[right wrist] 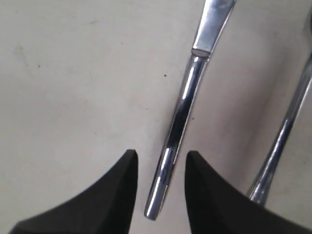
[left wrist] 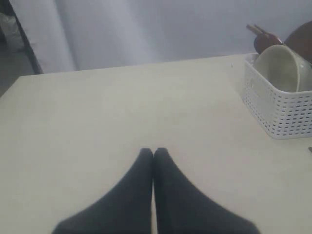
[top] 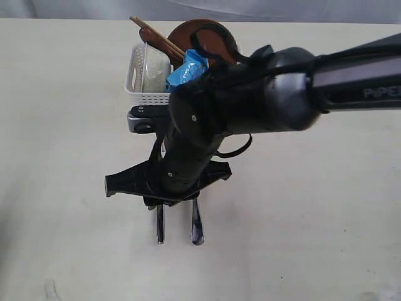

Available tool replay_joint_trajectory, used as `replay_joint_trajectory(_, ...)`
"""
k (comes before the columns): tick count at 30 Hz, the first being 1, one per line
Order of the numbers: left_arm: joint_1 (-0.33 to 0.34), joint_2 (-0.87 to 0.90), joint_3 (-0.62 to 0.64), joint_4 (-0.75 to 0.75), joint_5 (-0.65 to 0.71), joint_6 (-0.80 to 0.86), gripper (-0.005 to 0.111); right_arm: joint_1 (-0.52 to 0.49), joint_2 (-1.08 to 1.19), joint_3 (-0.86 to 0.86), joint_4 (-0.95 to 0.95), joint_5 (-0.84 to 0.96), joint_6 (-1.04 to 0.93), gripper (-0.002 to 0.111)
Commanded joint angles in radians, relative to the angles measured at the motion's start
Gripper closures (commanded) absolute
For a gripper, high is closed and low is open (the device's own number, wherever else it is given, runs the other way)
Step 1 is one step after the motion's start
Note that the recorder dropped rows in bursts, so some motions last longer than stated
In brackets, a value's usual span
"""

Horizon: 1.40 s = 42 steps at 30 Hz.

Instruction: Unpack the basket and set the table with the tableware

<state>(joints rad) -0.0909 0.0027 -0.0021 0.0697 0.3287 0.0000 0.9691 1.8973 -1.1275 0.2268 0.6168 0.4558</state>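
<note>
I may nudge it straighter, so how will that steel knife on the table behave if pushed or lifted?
The knife looks like polished steel, so probably stiff and slick; pushed, it would likely slide on the smooth table, not roll. It lies flat and thin inside the open right claw, so pinching it up could be fiddly.

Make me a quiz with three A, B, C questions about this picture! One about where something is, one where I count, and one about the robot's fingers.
1. Where is the bowl?
A in the basket
B on the floor
C in a drawer

2. How many long steel pieces lie on the table?
A one
B two
C five

3. The left fingers are:
A shut
B wide open
C holding a cup

Answers:
1 A, white lattice walls surround the bowl.
2 B, the knife and one other piece lie side by side.
3 A, the tips touch with nothing between them.
</note>
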Motion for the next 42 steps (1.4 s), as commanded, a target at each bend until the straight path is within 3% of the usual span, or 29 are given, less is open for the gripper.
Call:
replay_joint_trajectory(1, 0.002, -0.003, 0.002, 0.005, -0.007, 0.000, 0.107, 0.003, 0.050, -0.093, -0.116, 0.089, 0.050, 0.076)
replay_joint_trajectory(23, 0.002, -0.003, 0.002, 0.005, -0.007, 0.000, 0.107, 0.038, 0.189, -0.141, -0.197, 0.082, 0.064, 0.077)
replay_joint_trajectory(26, 0.002, -0.003, 0.002, 0.005, -0.007, 0.000, 0.107, 0.038, 0.189, -0.141, -0.201, 0.093, 0.064, 0.086)
replay_joint_trajectory(29, 0.002, -0.003, 0.002, 0.005, -0.007, 0.000, 0.107, 0.036, 0.184, -0.141, -0.210, 0.117, 0.057, 0.107)
replay_joint_trajectory(38, 0.002, -0.003, 0.002, 0.005, -0.007, 0.000, 0.107, 0.033, 0.112, -0.114, -0.210, 0.105, 0.133, 0.109)
replay_joint_trajectory(42, 0.002, -0.003, 0.002, 0.005, -0.007, 0.000, 0.107, 0.033, 0.030, -0.019, -0.260, 0.000, 0.297, 0.109)
